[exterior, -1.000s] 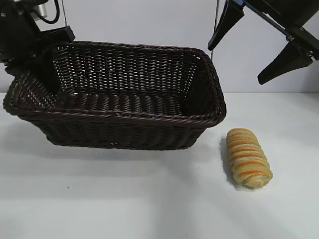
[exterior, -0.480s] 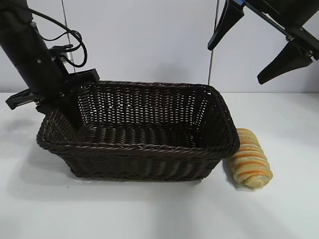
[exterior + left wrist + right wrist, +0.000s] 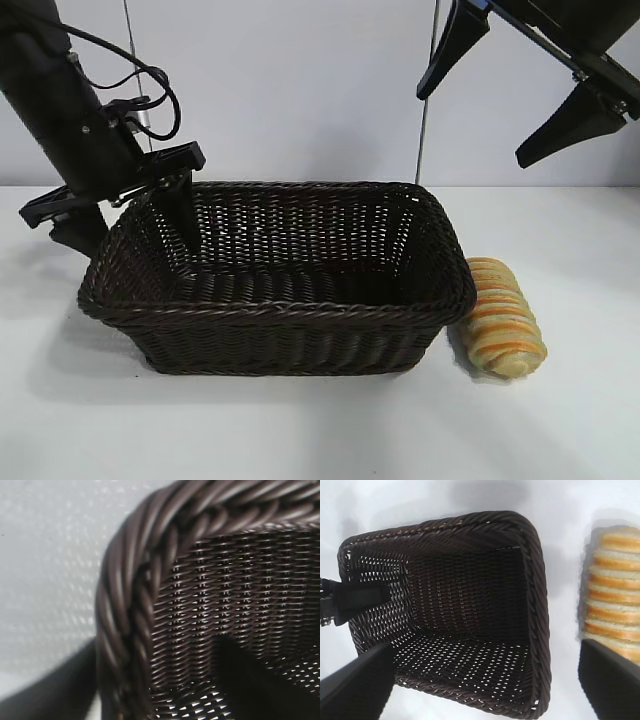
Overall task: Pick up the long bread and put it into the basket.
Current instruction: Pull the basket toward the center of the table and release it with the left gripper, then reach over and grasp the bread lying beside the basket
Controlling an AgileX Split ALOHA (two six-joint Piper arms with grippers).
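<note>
A plain white tabletop (image 3: 300, 430) fills the lower half of the exterior view, from nine o'clock to three o'clock. Behind it, a smooth pale grey-blue wall (image 3: 300, 90) spans the upper half. Two thin vertical rods (image 3: 428, 130) stand against the wall near eleven and one o'clock. Soft, even light casts faint grey shadows on the table.

L claw (image 3: 125, 215) wide open, angled steeply down; R claw (image 3: 520, 95) open, raised.
</note>
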